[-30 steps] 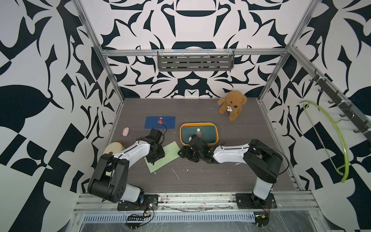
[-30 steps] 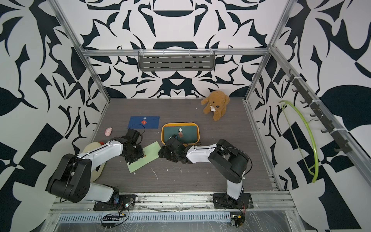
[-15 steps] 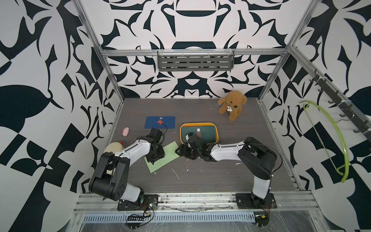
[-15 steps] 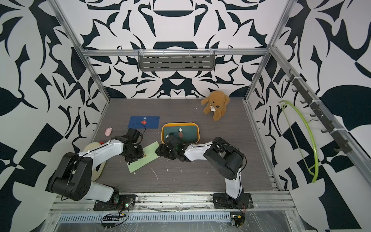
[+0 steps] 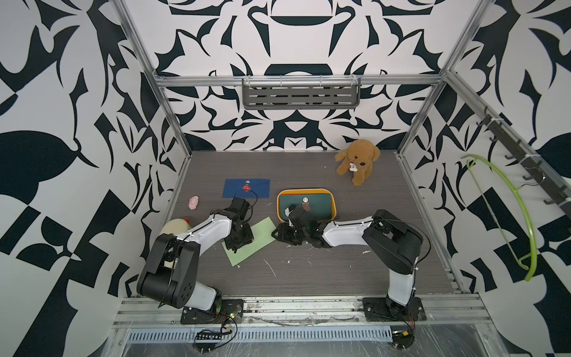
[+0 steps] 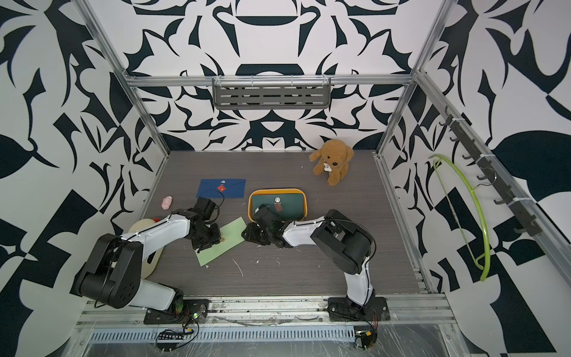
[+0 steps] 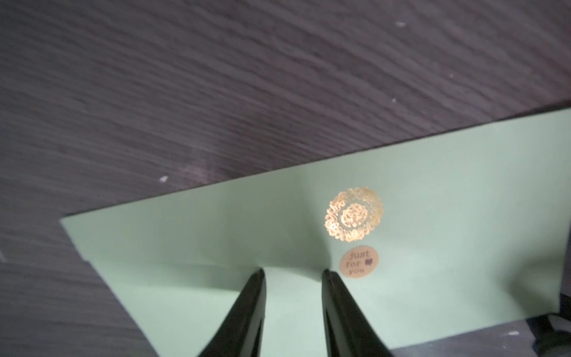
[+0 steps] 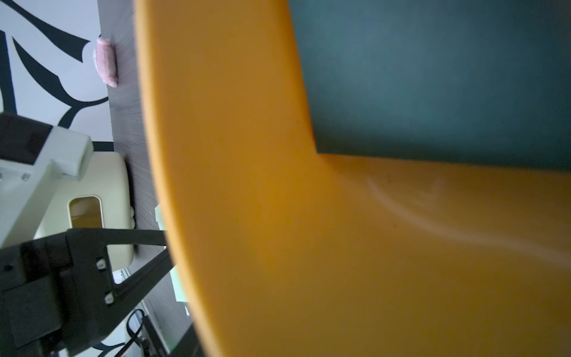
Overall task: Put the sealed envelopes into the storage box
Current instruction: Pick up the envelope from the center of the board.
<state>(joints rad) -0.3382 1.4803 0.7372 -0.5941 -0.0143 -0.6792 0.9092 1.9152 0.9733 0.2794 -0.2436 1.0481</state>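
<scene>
Left claw, partly spread, presses into a light green envelope lying on the table at the yellow storage box's 8 o'clock, puckering the paper, probably for a pinch; right claw, its state impossible to tell, noses the box's corner, perhaps steadying it.

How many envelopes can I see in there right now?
3. A navy envelope lies on the table toward the back; a light green envelope lies under the left gripper; a dark green envelope lies in the storage box. Others may be hidden beneath it.
</scene>
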